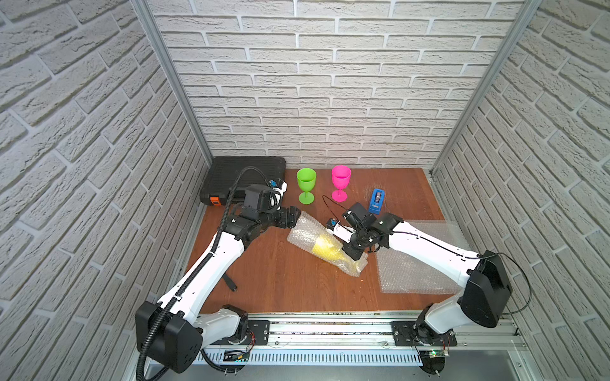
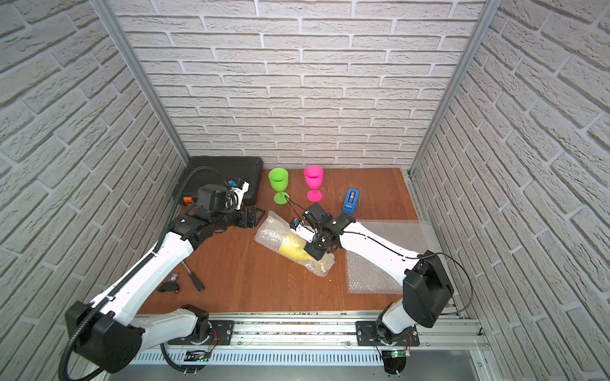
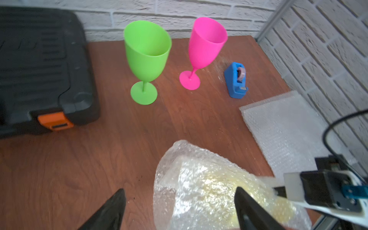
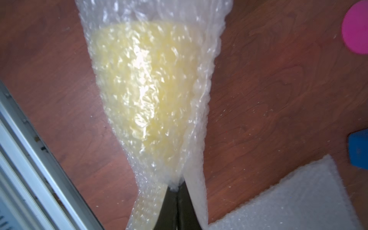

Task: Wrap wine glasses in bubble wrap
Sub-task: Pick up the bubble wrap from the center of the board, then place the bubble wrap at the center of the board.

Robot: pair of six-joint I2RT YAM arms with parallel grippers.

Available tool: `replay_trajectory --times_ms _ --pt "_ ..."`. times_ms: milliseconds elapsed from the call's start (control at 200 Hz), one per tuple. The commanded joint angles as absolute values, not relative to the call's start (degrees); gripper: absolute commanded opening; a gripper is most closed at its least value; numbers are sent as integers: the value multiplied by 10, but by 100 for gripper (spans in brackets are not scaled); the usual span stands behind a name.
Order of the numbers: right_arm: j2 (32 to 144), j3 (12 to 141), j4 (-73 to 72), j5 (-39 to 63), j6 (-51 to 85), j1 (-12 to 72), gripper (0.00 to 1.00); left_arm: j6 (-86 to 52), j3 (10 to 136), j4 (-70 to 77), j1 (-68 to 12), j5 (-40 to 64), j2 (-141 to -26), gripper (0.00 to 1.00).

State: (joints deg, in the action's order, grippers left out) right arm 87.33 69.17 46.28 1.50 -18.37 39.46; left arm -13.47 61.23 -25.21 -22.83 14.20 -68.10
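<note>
**Item:** yellow goblet [image 1: 326,245], held up off the tabletop [image 1: 280,283] with the bowl end raised, rolled in bubble wrap [image 1: 302,232]. The bowl end points toward the left arm and the stem end toward the right arm.

**Right gripper** [image 4: 176,189]: fingers together, pinching the gathered film at the stem end.

**Left gripper** [image 1: 297,217]: fingers apart at the loose, flared bowl end. Both fingers are clear of the film.

**Step in hand (judged):** closing the bowl end.
- The right pinch should anchor the bundle so the roll does not spring open.
- The left fingers should take the film beyond the rim, not the goblet, then fold it inward.

**Edges and room:**
- Open tabletop lies on the near side of the bundle, toward the front rail [image 1: 330,326].
- Green goblet [image 1: 306,184] and pink goblet [image 1: 340,181] stand upright near, on the far side. A high sweep there could tip them.
- Tape dispenser [image 1: 376,200] stands beside the pink goblet.
- Spare sheets [image 1: 416,267] lie flat under the right arm.
- Black case [image 1: 244,174] bounds the far left corner.
</note>
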Motion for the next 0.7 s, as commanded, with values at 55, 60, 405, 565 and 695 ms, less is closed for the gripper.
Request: replay_trajectory --times_ms 55,60,405,565,695 --pt "874 663 420 -68 -392 413 3 104 589 -207 -270 228 -682 87" --pt "874 661 418 -69 -394 413 3 111 589 -208 -271 229 -683 87" --pt "856 526 200 -97 -473 419 3 304 590 -229 -325 257 -787 91" --pt "833 492 160 -99 -480 419 3 280 547 -168 -300 290 -778 91" --pt "811 474 145 -94 -488 419 3 256 510 -116 -266 309 -750 91"
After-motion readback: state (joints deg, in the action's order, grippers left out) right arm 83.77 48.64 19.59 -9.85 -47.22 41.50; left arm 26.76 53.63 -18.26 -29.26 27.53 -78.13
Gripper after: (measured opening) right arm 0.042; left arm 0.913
